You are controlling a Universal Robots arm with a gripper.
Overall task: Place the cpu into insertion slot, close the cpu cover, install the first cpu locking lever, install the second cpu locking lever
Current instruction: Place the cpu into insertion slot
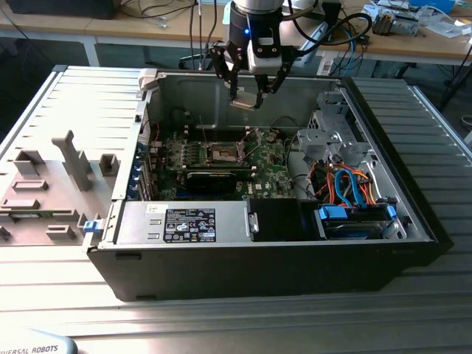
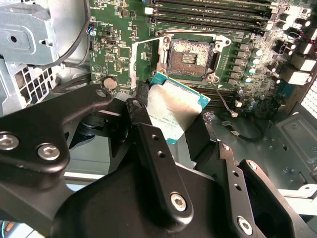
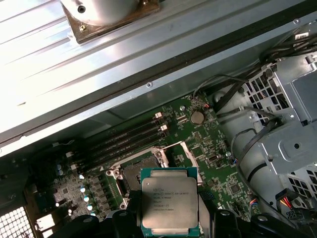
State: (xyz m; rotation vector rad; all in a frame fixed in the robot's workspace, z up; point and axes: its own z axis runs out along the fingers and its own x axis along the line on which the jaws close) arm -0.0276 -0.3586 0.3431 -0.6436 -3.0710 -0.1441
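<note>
My gripper [image 1: 245,96] hangs over the open computer case, shut on the cpu [image 1: 244,102], a small flat square chip. In both wrist views the cpu [image 2: 176,106] [image 3: 169,201] sits between the black fingers [image 2: 148,148], its silver top showing in the first wrist view. Below it on the green motherboard [image 1: 269,173] lies the insertion slot [image 1: 223,153] [image 2: 190,55] [image 3: 137,174], dark-centred and uncovered. The cpu is held well above the slot, not touching it. The thin silvery cpu cover [image 3: 190,157] [image 2: 133,62] stands raised at one side of the slot.
A long black card [image 1: 214,179] lies beside the slot, and memory slots [image 2: 213,12] run on its other side. A labelled power supply [image 1: 188,223] fills the case front. A drive cage with orange and blue cables [image 1: 354,192] stands at the exterior view's right.
</note>
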